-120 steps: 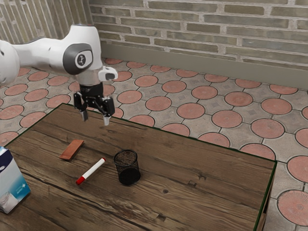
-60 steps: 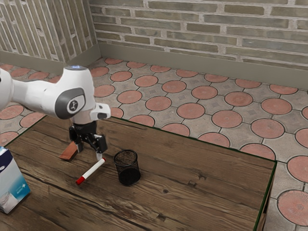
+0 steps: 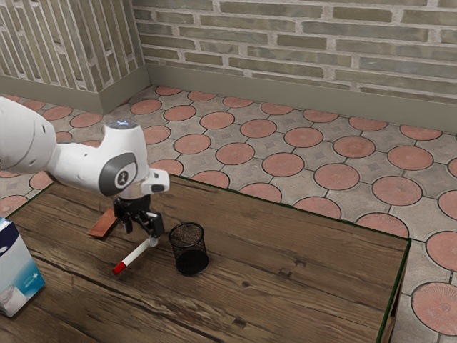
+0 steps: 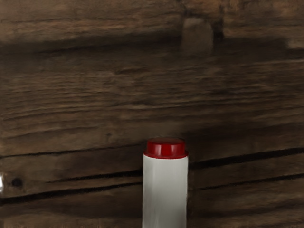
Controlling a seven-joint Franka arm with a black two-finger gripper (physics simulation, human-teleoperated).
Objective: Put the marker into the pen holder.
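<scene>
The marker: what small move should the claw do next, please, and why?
Probably secure a grip on the marker before any lifting: it lies on the table, outside the pen holder, and the claw is low at its end nearer the pen holder.

The marker (image 3: 138,254) is coloured white, with red seen at both ends. The pen holder (image 3: 190,261) is formed of black mesh. The brown wooden table (image 3: 300,300) is streaked with darker grain and edged in dark green. The floor (image 3: 283,165) is patterned with pinkish-red circles on grey. The carton (image 3: 27,275) is printed in white and blue.
</scene>
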